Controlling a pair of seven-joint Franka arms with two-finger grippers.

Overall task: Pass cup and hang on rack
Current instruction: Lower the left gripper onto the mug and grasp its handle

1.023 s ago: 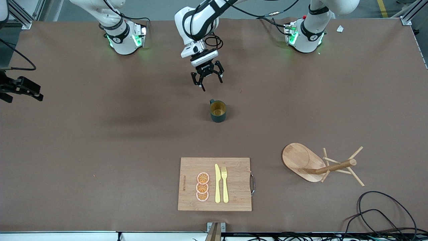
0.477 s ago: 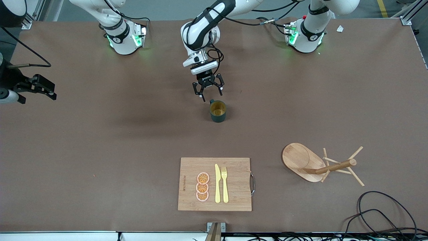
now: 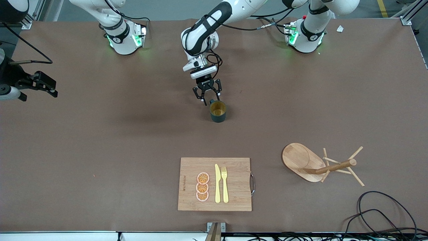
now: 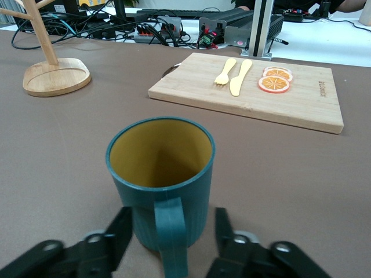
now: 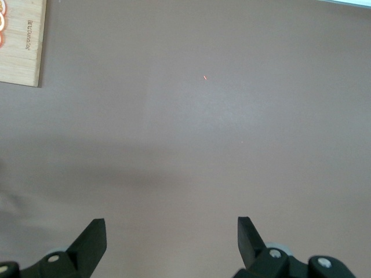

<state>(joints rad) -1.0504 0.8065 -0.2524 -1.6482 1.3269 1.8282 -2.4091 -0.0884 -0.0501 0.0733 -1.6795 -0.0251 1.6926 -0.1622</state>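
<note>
The dark teal cup (image 3: 218, 111) stands upright near the middle of the table, its handle turned toward the robots' bases. My left gripper (image 3: 210, 99) is down at that handle. In the left wrist view the cup (image 4: 159, 168) fills the centre. My left gripper (image 4: 172, 231) straddles the handle, its fingers partly drawn in with a gap on each side. The wooden rack (image 3: 334, 166) stands nearer the front camera, toward the left arm's end; its oval base (image 4: 57, 76) also shows. My right gripper (image 3: 46, 87) hovers open and holds nothing over the right arm's end; my right gripper (image 5: 172, 231) has only bare table below it.
A bamboo cutting board (image 3: 234, 187) with a yellow knife (image 3: 217, 183), fork (image 3: 224, 184) and orange slices (image 3: 202, 186) lies near the front edge. Black cables (image 3: 378, 207) coil at the front corner by the rack.
My left gripper has come down from above the table to the cup's handle, and its fingers have narrowed. The right arm has shifted slightly inward.
</note>
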